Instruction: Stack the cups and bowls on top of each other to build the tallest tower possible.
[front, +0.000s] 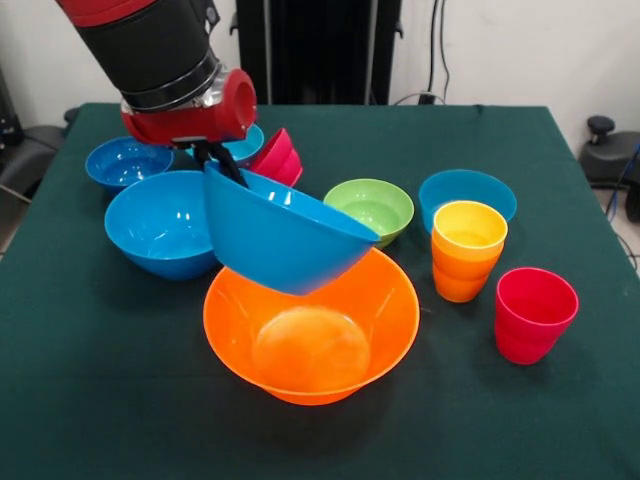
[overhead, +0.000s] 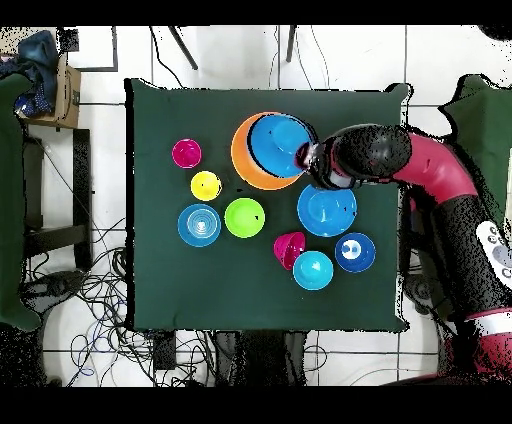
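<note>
My gripper (front: 222, 166) is shut on the rim of a large blue bowl (front: 285, 240) and holds it tilted just above the very large orange bowl (front: 310, 350), which stands at the table's front middle. In the overhead view the gripper (overhead: 305, 160) sits at the held blue bowl's (overhead: 278, 142) edge, over the orange bowl (overhead: 238, 155). A second large blue bowl (front: 160, 225) stands left of it. A yellow cup nested in an orange cup (front: 467, 250) and a red cup (front: 535, 313) stand to the right.
A small green bowl (front: 370, 207) and a light-blue bowl (front: 467, 192) stand behind the cups. A dark-blue small bowl (front: 128, 160), a tipped red cup (front: 278, 157) and a light-blue bowl (front: 246, 146) lie at the back left, near the arm.
</note>
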